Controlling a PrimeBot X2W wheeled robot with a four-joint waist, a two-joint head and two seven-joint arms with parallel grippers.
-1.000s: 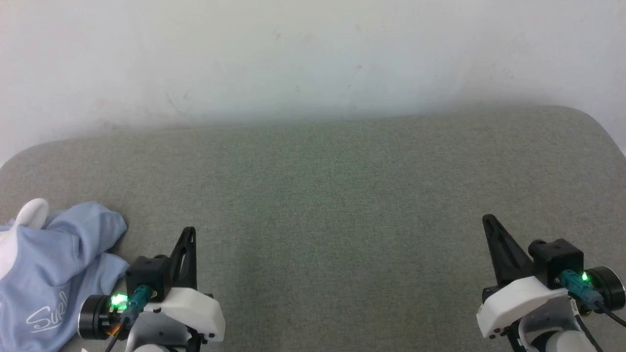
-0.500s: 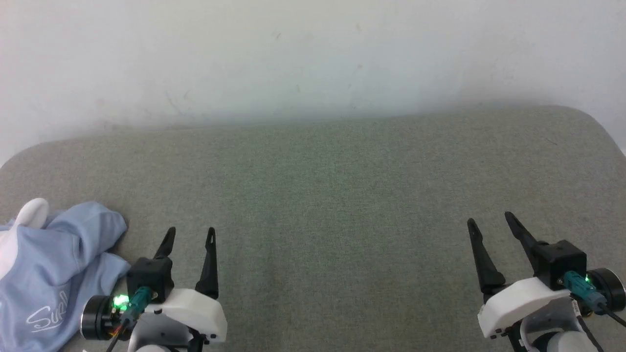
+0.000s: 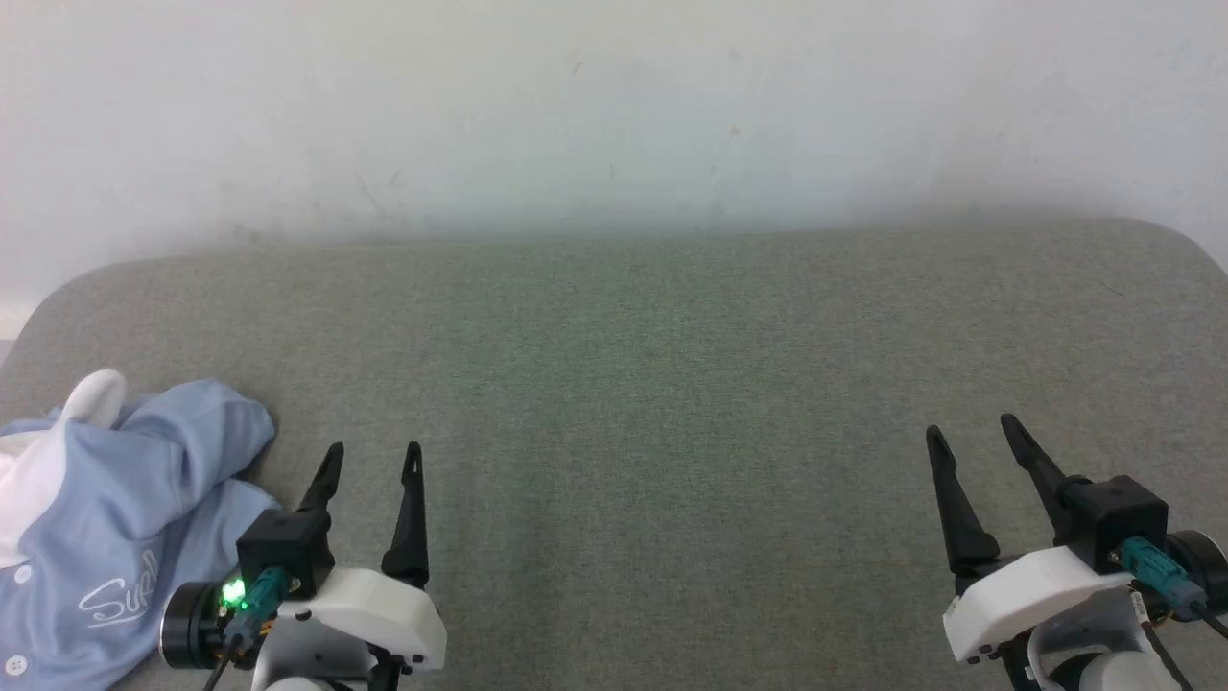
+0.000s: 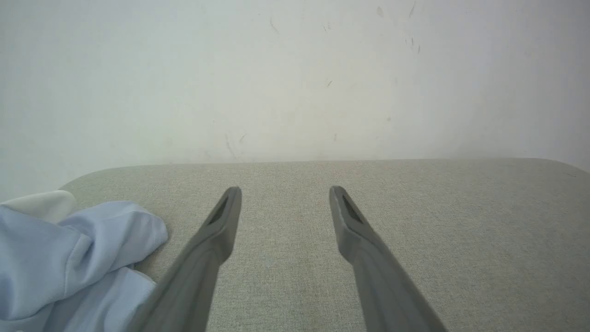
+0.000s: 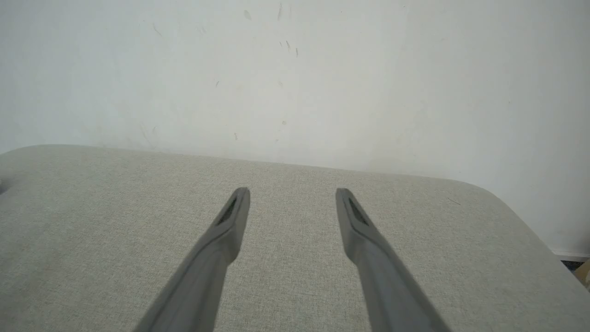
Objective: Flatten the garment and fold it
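shirt [image 3: 106,537]: light blue, crumpled heap at the table's near left corner, lower left of head view, part cut off by the frame edge. Not flattened, not folded.
collar [image 3: 43,470]: white, bunched on the far-left side of the heap, one white lump poking up at the top.
logo [image 3: 120,603]: white handwritten "Surf", face up on the near part of the heap, just left of the left wrist.
buttons [image 3: 19,573]: two white ones by the left frame edge.
left gripper [image 3: 374,449]: well above the table, fingers pointing toward the wall, jaws spread wide, nothing between them, holding nothing. Just right of the shirt, fingertips apart from it. The wrist overlaps the shirt's edge in head view, contact can't be told. In left wrist view the shirt sits left of the left finger.
right gripper [image 3: 970,427]: lower right of head view, well apart from the shirt, fingers toward the wall, jaws spread wide, holding nothing. Table cloth shows between the tips in right wrist view.
table [image 3: 672,384]: grey-green fabric top, rounded far corners, far edge against the wall.
wall [image 3: 614,115]: off-white, small scuffs and specks.
green light [image 3: 230,593]: lit on the left wrist.
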